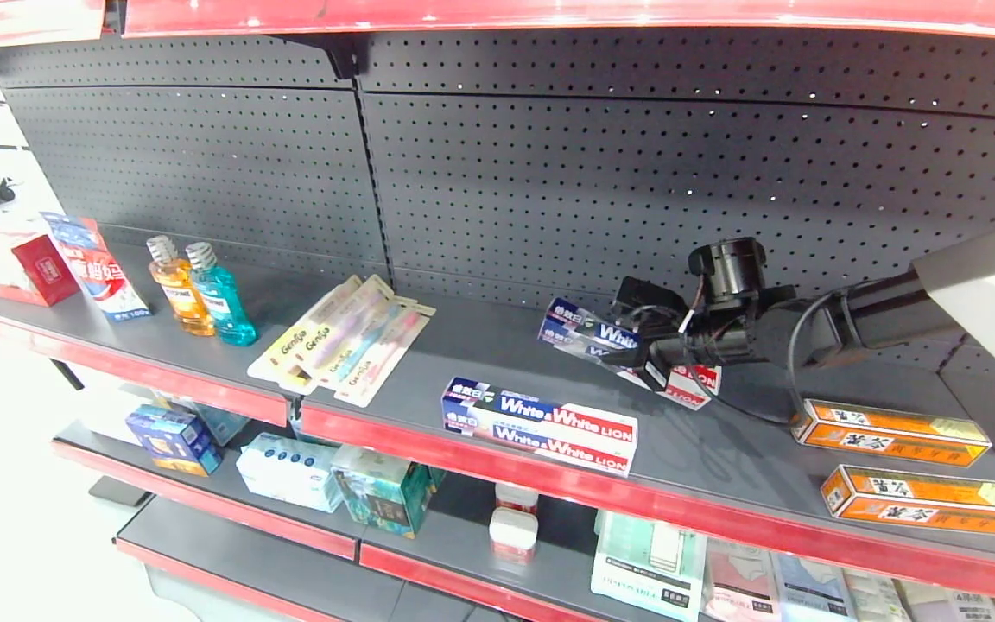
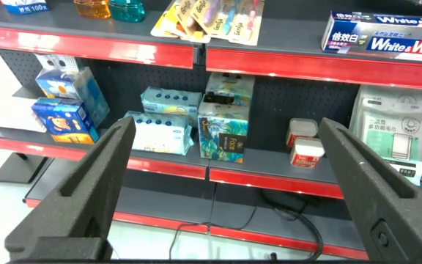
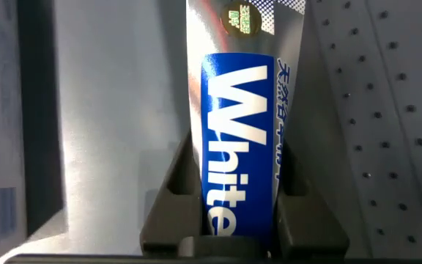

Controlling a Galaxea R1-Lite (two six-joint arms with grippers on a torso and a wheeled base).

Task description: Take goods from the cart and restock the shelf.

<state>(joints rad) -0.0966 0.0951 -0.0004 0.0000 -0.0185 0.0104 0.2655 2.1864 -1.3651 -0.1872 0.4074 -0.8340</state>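
My right gripper (image 1: 646, 361) is shut on a blue and white toothpaste box (image 1: 588, 333), low over the grey shelf board (image 1: 480, 345) near the pegboard back. In the right wrist view the box (image 3: 239, 110) runs lengthwise between the two fingers (image 3: 176, 172) of the right gripper (image 3: 237, 172); whether it touches the board I cannot tell. One matching toothpaste box lies at the shelf's front edge. My left gripper (image 2: 226, 183) is open and holds nothing, its fingers (image 2: 86, 191) facing the lower shelves.
Two orange boxes (image 1: 890, 432) (image 1: 929, 499) lie to the right of the held box. Toothbrush packs (image 1: 351, 341) and two mouthwash bottles (image 1: 199, 294) stand to the left. Tissue packs (image 2: 160, 128) and small jars (image 2: 306, 147) sit on the lower shelf.
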